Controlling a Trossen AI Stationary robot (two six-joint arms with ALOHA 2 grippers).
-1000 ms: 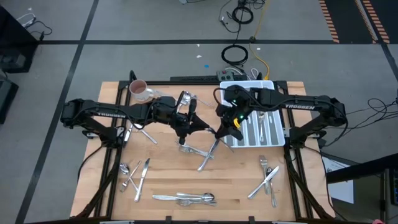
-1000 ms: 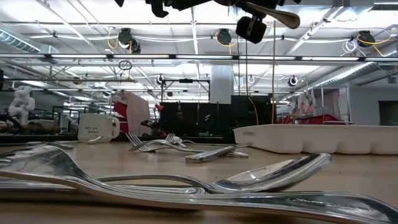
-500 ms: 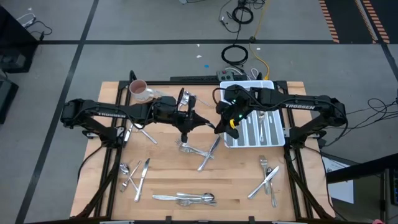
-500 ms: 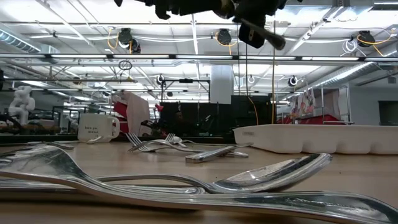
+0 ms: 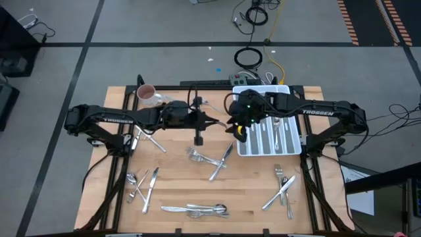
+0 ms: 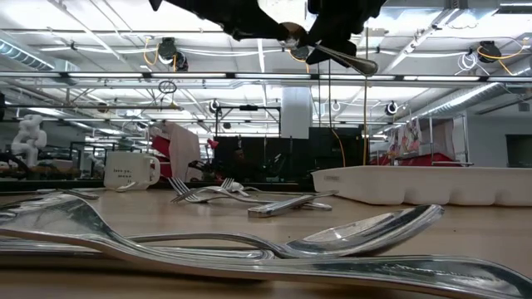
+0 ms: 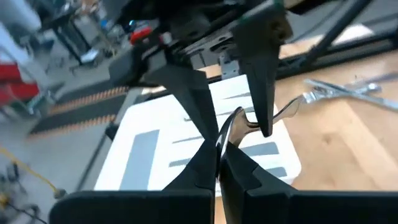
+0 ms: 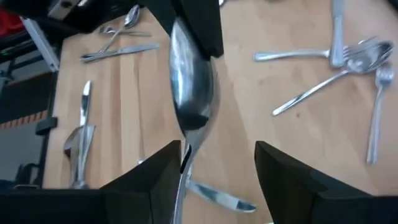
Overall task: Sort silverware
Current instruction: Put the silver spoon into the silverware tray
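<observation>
I've got the spoon [image 8: 191, 81] up in the air above the middle of the table, near the white tray [image 5: 245, 149]. The left gripper [image 7: 219, 168] has its fingers pinched tight on the spoon, gripping at what looks like the bowl end. The right gripper [image 8: 217, 158] faces it, fingers spread wide. The spoon's handle runs close along one of those fingers, and I can't tell whether metal touches pad there.

Around it: the tray sits on the right side of the table, one piece already lying in its slots. The mug [image 5: 148, 96] stands at the far left corner, well apart from the grippers. Loose silverware is scattered over the wood: a cluster of forks and a knife [image 5: 210, 158] at the centre, just in front of the two grippers, a group at the near left [image 5: 141, 183], a row along the near edge [image 5: 197, 209], and another bunch at the near right [image 5: 283, 187]. One more piece [image 5: 152, 140] pokes out from under the left arm.

From overhead the two wrists crowd together and cover the spoon, so I barely make it out there. At table height a big spoon [image 6: 357, 232] in the foreground fills the bottom of the picture, and the arms are cut off at the top edge, with only the held spoon's handle sticking out below them.
</observation>
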